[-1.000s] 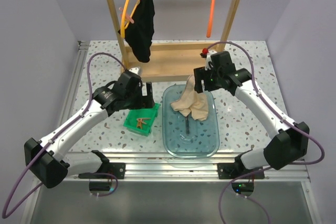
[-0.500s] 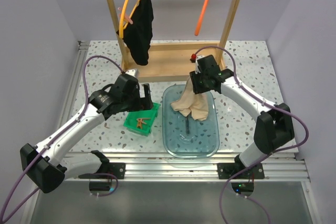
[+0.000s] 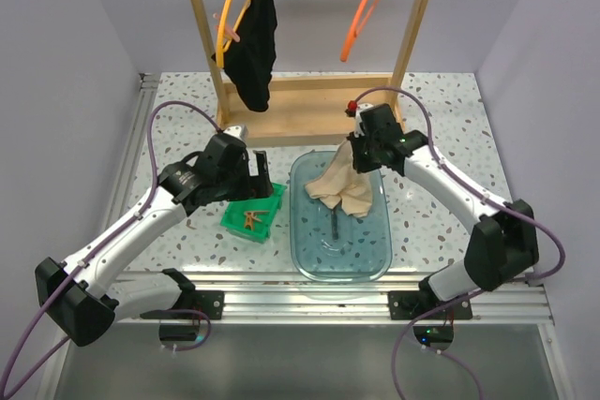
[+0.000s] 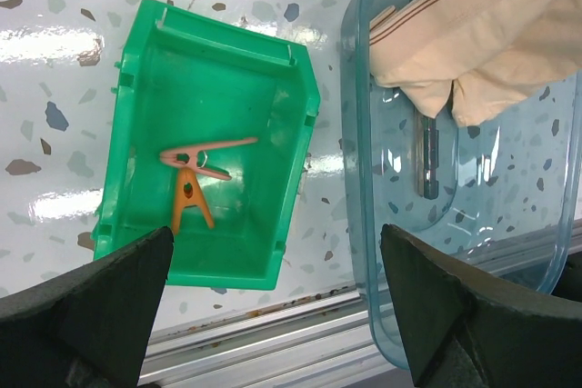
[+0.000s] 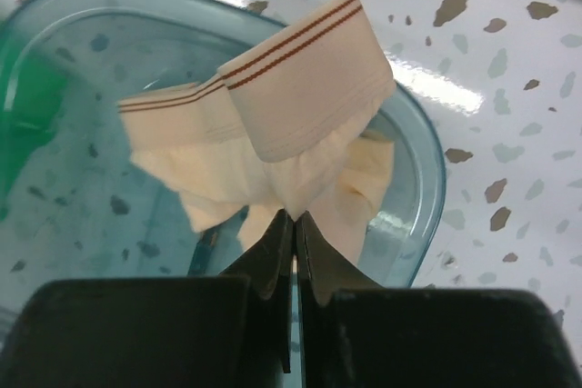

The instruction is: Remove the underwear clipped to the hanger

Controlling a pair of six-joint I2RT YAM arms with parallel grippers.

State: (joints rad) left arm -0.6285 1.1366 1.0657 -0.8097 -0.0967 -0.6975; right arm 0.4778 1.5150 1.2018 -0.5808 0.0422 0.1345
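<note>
The beige underwear [image 5: 300,106] droops into the clear tub [image 3: 380,255], pinched tight by my right gripper [image 5: 293,223]; the black underwear [image 3: 251,44] hangs from its hanger [image 3: 222,35]; my left gripper [image 4: 275,247] gapes wide above the green bin [image 4: 236,79].

Bin [image 3: 234,223] holding clips [image 4: 195,174] is sitting just left of tub [image 3: 342,274], by my left gripper [image 3: 263,169]. Pinched underwear [image 3: 342,185] is lying in tub; hung underwear [image 3: 253,44] is dangling on rack [image 3: 309,124] behind.

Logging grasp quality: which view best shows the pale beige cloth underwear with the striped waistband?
Right wrist: the pale beige cloth underwear fills it, pinched between the right arm's shut fingers. Top external shows it small over the clear plastic tub; left wrist catches only part.
</note>
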